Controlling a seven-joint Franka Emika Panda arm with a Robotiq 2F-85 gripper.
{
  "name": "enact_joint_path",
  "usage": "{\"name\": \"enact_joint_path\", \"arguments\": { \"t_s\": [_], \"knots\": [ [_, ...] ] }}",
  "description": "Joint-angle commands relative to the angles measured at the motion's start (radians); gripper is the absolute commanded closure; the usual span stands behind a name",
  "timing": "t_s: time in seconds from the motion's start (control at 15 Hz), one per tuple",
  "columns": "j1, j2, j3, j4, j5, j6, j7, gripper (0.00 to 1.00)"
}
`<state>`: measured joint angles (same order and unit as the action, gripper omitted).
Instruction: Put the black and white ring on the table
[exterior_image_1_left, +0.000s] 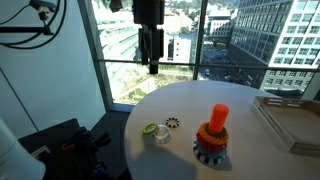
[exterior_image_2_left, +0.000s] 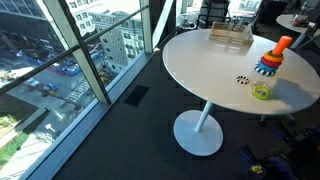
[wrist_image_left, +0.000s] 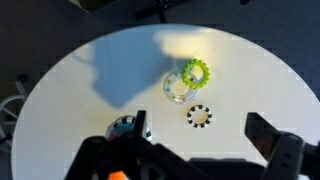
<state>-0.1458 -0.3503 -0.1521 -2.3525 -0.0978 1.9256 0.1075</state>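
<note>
The black and white ring (wrist_image_left: 200, 116) lies flat on the round white table (wrist_image_left: 90, 80); it shows in both exterior views (exterior_image_1_left: 172, 124) (exterior_image_2_left: 241, 80). My gripper (wrist_image_left: 200, 140) is open and empty. It hangs high above the table (exterior_image_1_left: 180, 100), well clear of the ring, as an exterior view shows (exterior_image_1_left: 150, 55). In the wrist view the ring lies between my two fingers, far below them.
A yellow-green ring (wrist_image_left: 196, 72) (exterior_image_1_left: 150, 128) overlaps a clear ring (wrist_image_left: 178, 88) beside the black and white ring. A stacking toy with an orange top (exterior_image_1_left: 212, 135) (exterior_image_2_left: 270, 60) stands nearby. A flat tray (exterior_image_1_left: 290, 120) (exterior_image_2_left: 228, 37) sits at the table's edge. Windows border the table.
</note>
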Motion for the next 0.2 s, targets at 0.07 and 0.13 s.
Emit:
{"name": "enact_joint_path", "arguments": {
  "t_s": [0.07,0.13],
  "knots": [
    [-0.010,0.001,0.009,0.001,0.003,-0.002,-0.003,0.00],
    [-0.010,0.001,0.008,0.001,0.003,-0.002,-0.003,0.00]
  ]
}}
